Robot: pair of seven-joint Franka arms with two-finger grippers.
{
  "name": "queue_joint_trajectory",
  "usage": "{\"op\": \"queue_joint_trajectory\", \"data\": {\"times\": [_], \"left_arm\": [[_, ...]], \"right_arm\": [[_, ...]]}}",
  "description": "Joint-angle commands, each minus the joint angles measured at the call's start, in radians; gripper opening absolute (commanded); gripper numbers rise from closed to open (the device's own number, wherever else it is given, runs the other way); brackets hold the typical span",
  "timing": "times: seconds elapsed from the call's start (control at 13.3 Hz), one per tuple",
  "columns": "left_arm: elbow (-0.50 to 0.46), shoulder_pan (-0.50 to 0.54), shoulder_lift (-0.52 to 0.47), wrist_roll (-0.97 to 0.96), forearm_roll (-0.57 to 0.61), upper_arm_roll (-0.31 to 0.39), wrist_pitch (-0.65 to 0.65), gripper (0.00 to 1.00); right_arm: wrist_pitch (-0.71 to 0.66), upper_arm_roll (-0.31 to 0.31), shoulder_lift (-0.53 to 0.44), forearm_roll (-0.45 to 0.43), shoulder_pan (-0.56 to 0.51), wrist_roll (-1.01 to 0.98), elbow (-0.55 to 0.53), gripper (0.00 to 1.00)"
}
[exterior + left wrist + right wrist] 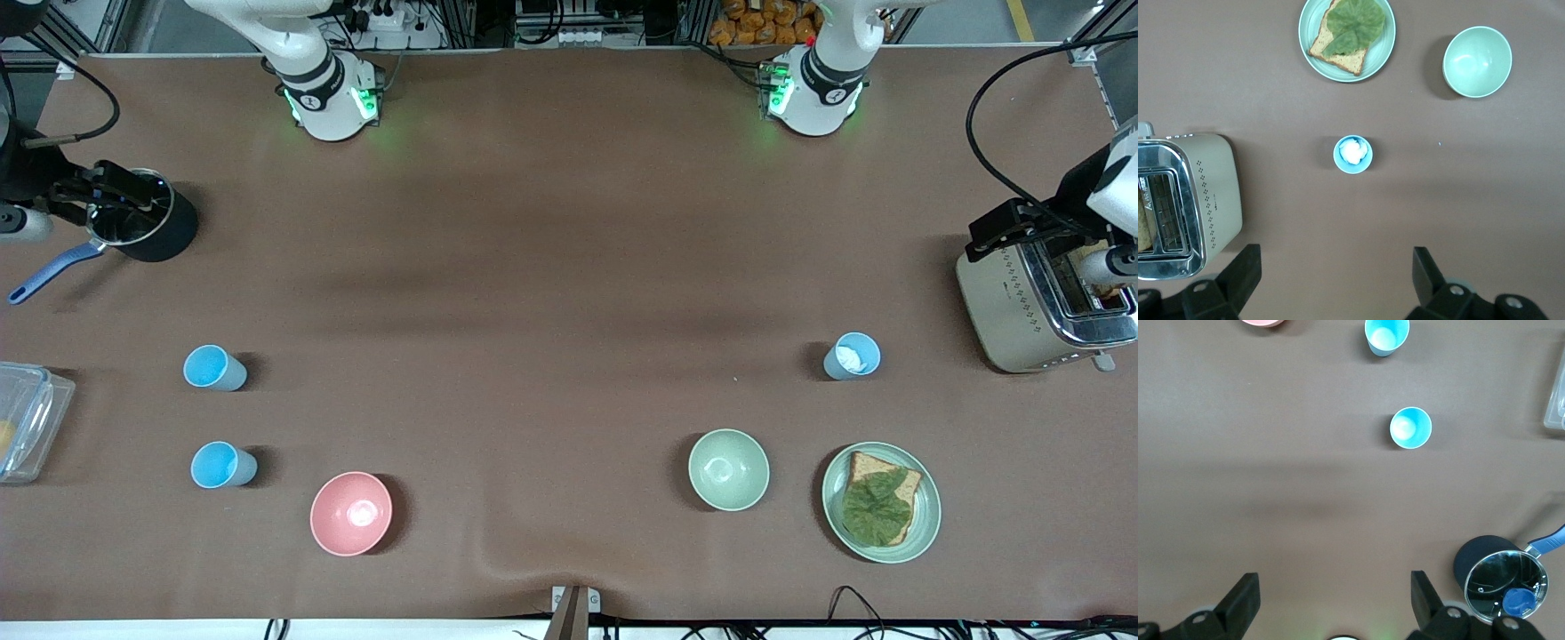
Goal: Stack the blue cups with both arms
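Three blue cups stand upright on the brown table. Two are toward the right arm's end: one (214, 368) (1410, 427) farther from the front camera, the other (222, 465) (1386, 335) nearer to it. The third blue cup (852, 356) (1353, 154), whitish inside, stands toward the left arm's end. My left gripper (1336, 267) hangs open and empty high over bare table, between its base and that cup. My right gripper (1333, 587) is open and empty too, high over the table near its own base. Both grippers show in the front view.
A pink bowl (350, 513) and a pale green bowl (728, 469) (1477, 61) sit near the front edge. A plate (925, 511) (1311, 20) carries toast with a leaf. A toaster (1013, 311) (1218, 193), a dark pot (173, 236) (1471, 560) and a clear container (22, 418) line the table's ends.
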Motion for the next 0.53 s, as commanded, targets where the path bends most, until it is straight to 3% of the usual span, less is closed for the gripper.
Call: {"op": "queue_joint_trajectory", "data": {"times": [0.0, 0.45], "left_arm": [[-0.005, -0.01, -0.017, 0.026, -0.022, 0.016, -0.028, 1.0], [-0.001, 0.009, 0.002, 0.031, -0.008, 0.022, -0.026, 1.0]], "right_arm": [[-0.015, 0.009, -0.001, 0.006, -0.016, -0.014, 0.01, 1.0], [-0.015, 0.01, 0.017, 0.006, -0.016, -0.016, 0.004, 1.0]]}}
